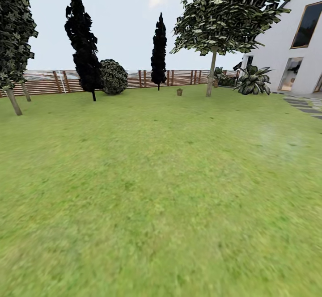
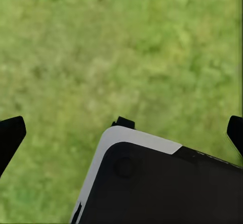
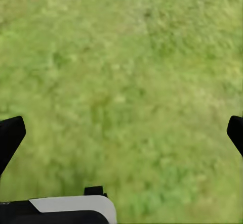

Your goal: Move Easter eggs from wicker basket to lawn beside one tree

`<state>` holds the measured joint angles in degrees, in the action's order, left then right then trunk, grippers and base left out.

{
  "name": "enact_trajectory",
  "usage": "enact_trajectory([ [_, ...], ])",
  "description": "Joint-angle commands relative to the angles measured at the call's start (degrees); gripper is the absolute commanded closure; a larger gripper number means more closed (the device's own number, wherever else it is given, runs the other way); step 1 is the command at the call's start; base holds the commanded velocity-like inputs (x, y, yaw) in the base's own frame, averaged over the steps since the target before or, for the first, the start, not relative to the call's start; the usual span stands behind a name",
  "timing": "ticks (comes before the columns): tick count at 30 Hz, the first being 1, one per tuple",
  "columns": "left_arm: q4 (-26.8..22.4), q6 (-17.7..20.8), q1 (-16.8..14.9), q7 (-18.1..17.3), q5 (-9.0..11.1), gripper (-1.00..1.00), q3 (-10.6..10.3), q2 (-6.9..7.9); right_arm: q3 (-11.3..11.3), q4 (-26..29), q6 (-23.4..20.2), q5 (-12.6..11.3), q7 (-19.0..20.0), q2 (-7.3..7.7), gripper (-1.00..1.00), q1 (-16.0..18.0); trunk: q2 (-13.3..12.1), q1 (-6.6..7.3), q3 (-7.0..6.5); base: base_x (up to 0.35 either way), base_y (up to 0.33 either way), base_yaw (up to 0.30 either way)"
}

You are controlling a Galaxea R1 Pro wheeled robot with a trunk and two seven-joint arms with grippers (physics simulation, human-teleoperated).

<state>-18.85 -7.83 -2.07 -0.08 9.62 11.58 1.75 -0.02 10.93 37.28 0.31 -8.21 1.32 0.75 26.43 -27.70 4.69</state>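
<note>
Far across the lawn [image 1: 152, 176] a small brown wicker basket [image 1: 179, 92] stands on the grass near the fence. At this distance the Easter eggs cannot be made out. A tree with a pale bare trunk [image 1: 210, 75] rises just right of the basket, and another pale trunk [image 1: 14, 102] stands at the far left. My left gripper [image 2: 124, 133] is open over bare grass and part of my own base [image 2: 162, 183]. Over grass too, my right gripper [image 3: 121, 135] is open with nothing between its fingers.
A brown slat fence [image 1: 44, 82] bounds the garden at the back, with dark cypress-like trees [image 1: 82, 37] and a round shrub [image 1: 113, 77] before it. A white house [image 1: 295, 51], a spiky plant [image 1: 254, 81] and grey stepping stones [image 1: 306, 105] lie at the right.
</note>
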Motion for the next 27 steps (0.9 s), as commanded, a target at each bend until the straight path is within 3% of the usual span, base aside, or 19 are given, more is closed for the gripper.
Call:
enact_trajectory([
  [1,0.0,-0.2,0.0,0.0,0.6,-1.00,-0.1,0.01,0.0,0.0,0.2,0.0,-0.1,0.00,-1.00,0.0,0.1,-0.06,0.11,0.324,0.000,0.000],
  [27,0.0,-0.2,0.0,-0.1,0.6,-1.00,-0.2,0.01,0.0,0.0,0.4,0.0,-0.1,0.00,-1.00,0.0,0.1,-0.06,0.11,0.324,0.000,0.000],
])
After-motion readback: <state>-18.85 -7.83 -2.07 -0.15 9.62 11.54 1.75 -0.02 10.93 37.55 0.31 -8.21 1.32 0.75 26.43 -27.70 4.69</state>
